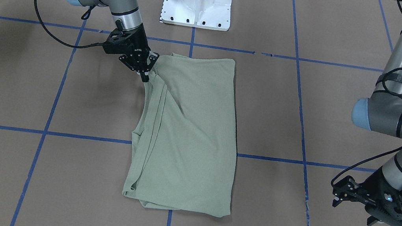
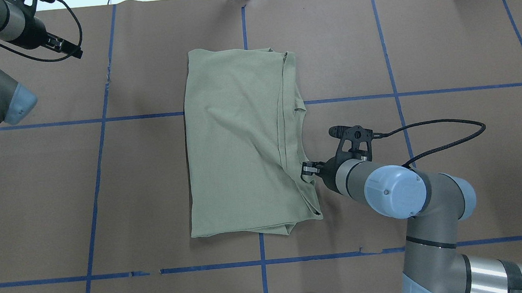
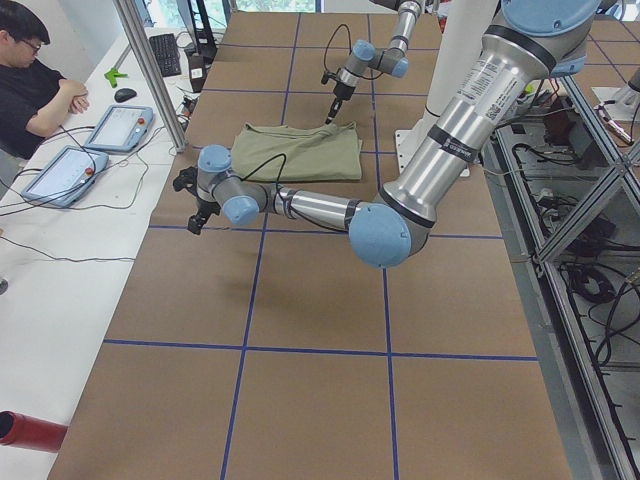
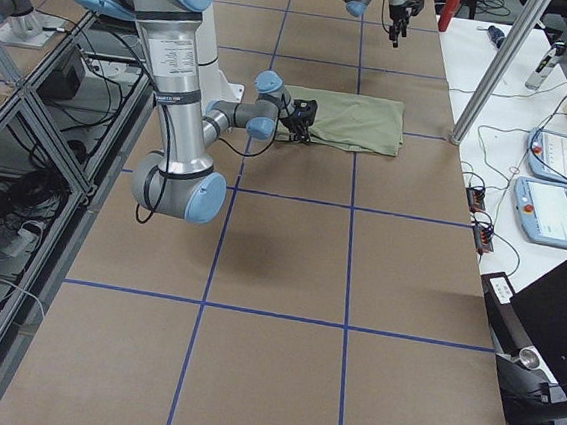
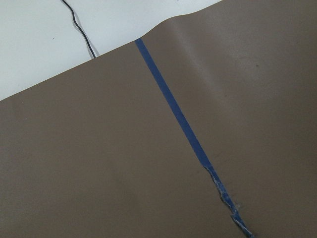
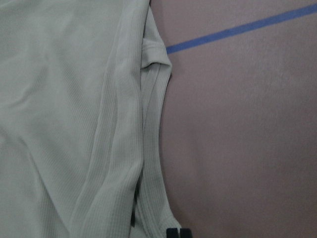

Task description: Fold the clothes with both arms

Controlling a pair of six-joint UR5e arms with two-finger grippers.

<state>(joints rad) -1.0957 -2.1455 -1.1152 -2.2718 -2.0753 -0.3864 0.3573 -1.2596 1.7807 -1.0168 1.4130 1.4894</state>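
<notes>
– One shirt (image 1: 191, 127), folded lengthwise into a long panel, lying flat in the middle of the desk (image 1: 342, 130). How do you reckon it handles?

– Light and limp. It's a fine ribbed knit, so I'd expect it to drape and stretch, not hold a shape. Lifted by a single point, it would likely sag and the layers would slide apart.

– Where's the hold?

– The right claw (image 1: 146, 75) sits at the long edge on the robot's right, toward the end nearer the robot. Its jaws are narrow, nipped onto the fabric. In the front view the cloth puckers up toward the tips. From its wrist camera the ribbed edge (image 6: 154, 124) runs away from the fingertips (image 6: 172, 232), with several layers stacked there.

– And the other one?

– The left claw (image 1: 376, 217) hangs well apart from the shirt, over bare desk near a blue tape line (image 5: 173, 109). It's wide open, though its own camera shows only paper and tape.

– So for the next fold?

– I'd judge it wants two holds on the same short end, one at each corner, each pinching through all the layers. A shallow bite risks catching only the top ply. Slipping isn't the main worry with knit. The bigger risks are stretching and a skewed fold if the arms don't travel together.
</notes>
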